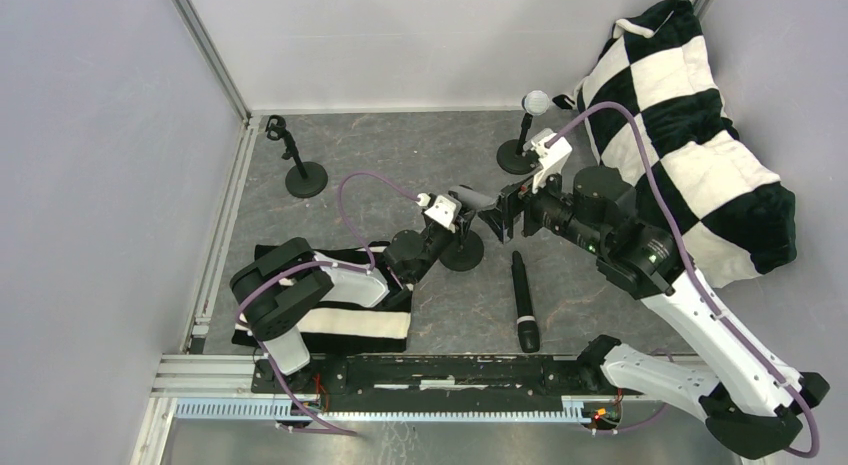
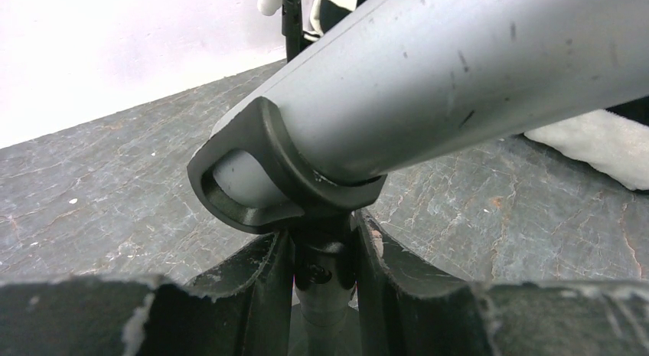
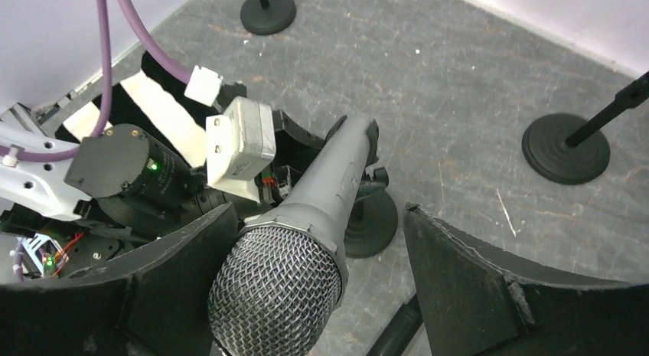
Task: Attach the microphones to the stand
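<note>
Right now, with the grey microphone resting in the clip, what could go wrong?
1. The right gripper stands open around the mesh head of the silver-grey microphone; a crooked retreat could catch it and drag it from the clip.
2. The left gripper is shut on the stand stem; once it lets go, the overhanging microphone might tip it.

This is a robotics lab cell: bare white panels in aluminium framing, robot arms bolted to a rail.
</note>
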Robot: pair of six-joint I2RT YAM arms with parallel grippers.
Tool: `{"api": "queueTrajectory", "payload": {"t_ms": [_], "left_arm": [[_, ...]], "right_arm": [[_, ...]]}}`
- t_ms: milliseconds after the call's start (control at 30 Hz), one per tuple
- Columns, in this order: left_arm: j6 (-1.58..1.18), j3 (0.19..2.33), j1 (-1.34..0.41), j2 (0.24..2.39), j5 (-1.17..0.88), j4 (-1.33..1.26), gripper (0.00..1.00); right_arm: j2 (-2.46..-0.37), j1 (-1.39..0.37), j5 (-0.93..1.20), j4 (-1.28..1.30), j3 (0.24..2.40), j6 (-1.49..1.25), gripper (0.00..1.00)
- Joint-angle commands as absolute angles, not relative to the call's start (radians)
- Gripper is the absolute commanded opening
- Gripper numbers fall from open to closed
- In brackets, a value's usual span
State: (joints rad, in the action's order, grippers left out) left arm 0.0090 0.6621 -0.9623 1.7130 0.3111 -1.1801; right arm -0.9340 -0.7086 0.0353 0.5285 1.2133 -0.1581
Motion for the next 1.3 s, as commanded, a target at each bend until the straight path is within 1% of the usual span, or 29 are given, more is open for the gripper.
{"api": "queueTrajectory", "payload": {"t_ms": [0,67,100,167,233,333,400,467,567,667,933,1033,1100,1133,1167,1233,1267], "left_arm": [[0.115,0.658,-0.954,1.722,0.386,-1.131,0.09],[0.106,0.658,-0.954,1.733,0.385,-1.14,0.17],[0.101,0.659,-0.954,1.738,0.385,-1.146,0.23],[0.096,0.66,-0.954,1.748,0.388,-1.159,0.4],[0.089,0.663,-0.954,1.758,0.387,-1.165,0.49],[0.083,0.67,-0.954,1.771,0.384,-1.171,0.6],[0.077,0.676,-0.954,1.778,0.382,-1.173,0.63],[0.071,0.679,-0.954,1.786,0.38,-1.178,0.63],[0.063,0.683,-0.954,1.794,0.376,-1.188,0.6],[0.055,0.692,-0.954,1.798,0.371,-1.192,0.6],[0.014,0.707,-0.954,1.785,0.338,-1.205,0.67],[-0.029,0.701,-0.954,1.772,0.313,-1.219,0.68],[-0.051,0.695,-0.954,1.765,0.303,-1.231,0.68],[-0.059,0.695,-0.953,1.762,0.299,-1.234,0.66],[-0.064,0.697,-0.954,1.76,0.294,-1.236,0.61],[-0.072,0.7,-0.954,1.756,0.285,-1.238,0.5],[-0.073,0.702,-0.954,1.757,0.283,-1.237,0.43]], "right_arm": [[-0.957,-0.706,0.021,0.578,1.242,-0.184,0.85],[-0.967,-0.707,0.021,0.573,1.244,-0.189,0.84],[-0.975,-0.707,0.02,0.572,1.25,-0.19,0.84],[-0.992,-0.707,0.014,0.575,1.264,-0.19,0.82],[-1.012,-0.707,0.011,0.589,1.285,-0.189,0.8],[-1.044,-0.706,0.006,0.619,1.322,-0.182,0.79],[-1.061,-0.706,0.006,0.637,1.342,-0.18,0.77],[-1.075,-0.707,0.006,0.658,1.361,-0.175,0.75],[-1.09,-0.706,-0.025,0.684,1.38,-0.168,0.73],[-1.095,-0.706,-0.031,0.699,1.384,-0.165,0.72],[-1.115,-0.707,-0.028,0.72,1.413,-0.152,0.71],[-1.113,-0.707,-0.031,0.72,1.416,-0.147,0.64],[-1.108,-0.706,-0.037,0.72,1.414,-0.143,0.57],[-1.105,-0.707,-0.04,0.721,1.414,-0.141,0.53],[-1.104,-0.707,-0.043,0.721,1.413,-0.139,0.5],[-1.101,-0.708,-0.049,0.727,1.414,-0.134,0.43],[-1.1,-0.708,-0.051,0.73,1.415,-0.131,0.4]]}}
